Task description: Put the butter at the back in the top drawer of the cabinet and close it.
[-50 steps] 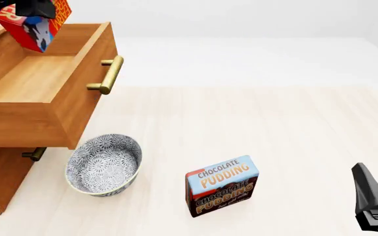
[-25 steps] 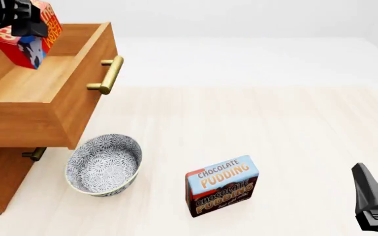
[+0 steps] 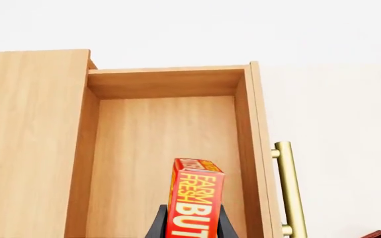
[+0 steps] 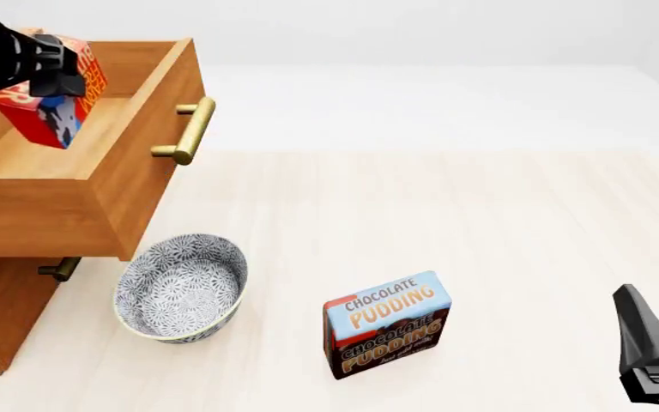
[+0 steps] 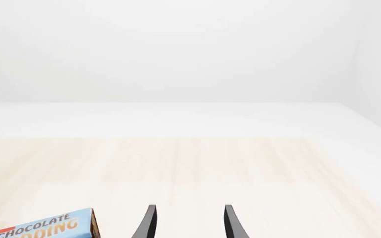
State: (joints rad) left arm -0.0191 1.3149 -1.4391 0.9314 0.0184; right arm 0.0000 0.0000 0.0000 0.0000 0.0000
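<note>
The red butter [image 4: 55, 107] box hangs tilted over the pulled-out top drawer [image 4: 72, 172] of the orange-brown cabinet [image 4: 3, 318], held by my left gripper [image 4: 49, 73], which is shut on it. In the left wrist view the butter [image 3: 194, 203] stands between the fingers above the drawer's bare wooden floor [image 3: 157, 144], with the brass handle [image 3: 286, 191] beside it. My right gripper [image 5: 187, 223] is open with nothing between its fingers, low at the table's near right [image 4: 650, 360].
A patterned blue-white bowl [image 4: 181, 287] sits on the table just below the open drawer. A Chocolate Pudding box [image 4: 387, 324] stands upright near the front middle; its corner shows in the right wrist view [image 5: 41, 228]. A lower drawer's handle [image 4: 61, 269] peeks under the top drawer.
My left gripper has carried the butter down and to the left, from above the drawer's rim to lower inside the drawer opening. The right arm has stayed still.
</note>
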